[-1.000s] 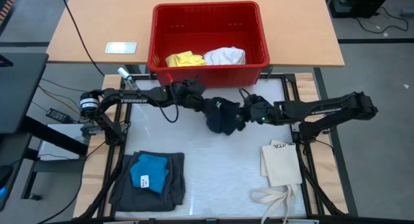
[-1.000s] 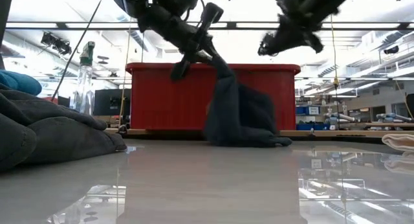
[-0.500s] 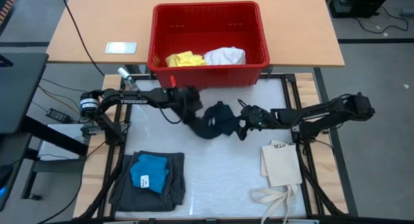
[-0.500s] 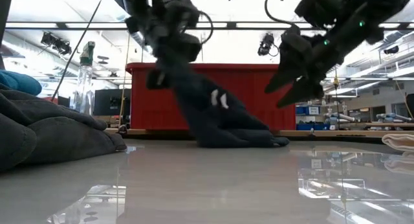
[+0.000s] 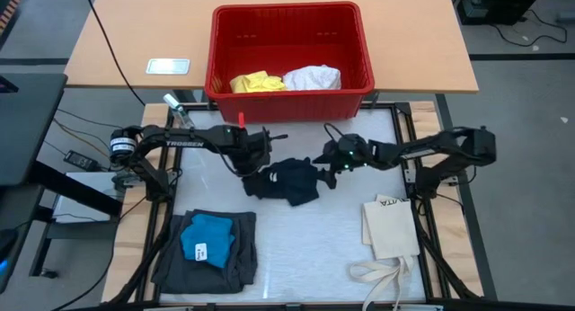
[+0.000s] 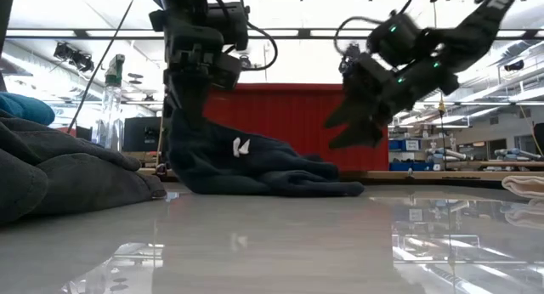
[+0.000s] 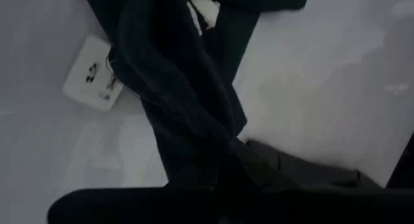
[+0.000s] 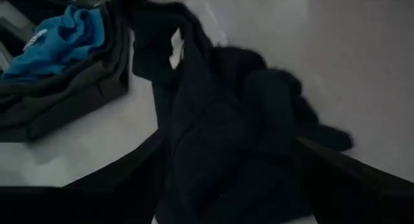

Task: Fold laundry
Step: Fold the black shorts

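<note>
A navy garment (image 5: 287, 181) lies crumpled in the middle of the table, a white label (image 7: 90, 81) showing on it. My left gripper (image 5: 255, 158) is at its left end, pointing steeply down and shut on the cloth. My right gripper (image 5: 325, 163) hangs open just above the garment's right part (image 8: 220, 120), and I see no contact. In the low view its spread fingers (image 6: 340, 134) stand clear above the cloth (image 6: 280, 171). My left gripper pinches the garment's left end (image 6: 183, 98) between its two fingers, coming from above and pointing down. A strip of cloth (image 7: 181, 107) rises from the table to the fingers. The rest of the garment lies on the table; the gripper itself hides the exact spot.
A red basket (image 5: 287, 97) holding a yellow piece (image 5: 252, 80) and a white piece (image 5: 313, 77) stands at the far edge. Folded grey shorts (image 5: 229, 257) with a bright blue piece (image 5: 207, 239) on top lie near left. A cream tote bag (image 5: 391, 226) lies near right.
My right gripper has opened and sunk toward the garment. My left gripper has gone left and down with the cloth and tipped over to point down. The garment, first bunched and hanging high from the left gripper, is now drawn leftward and lies spread low on the table.
</note>
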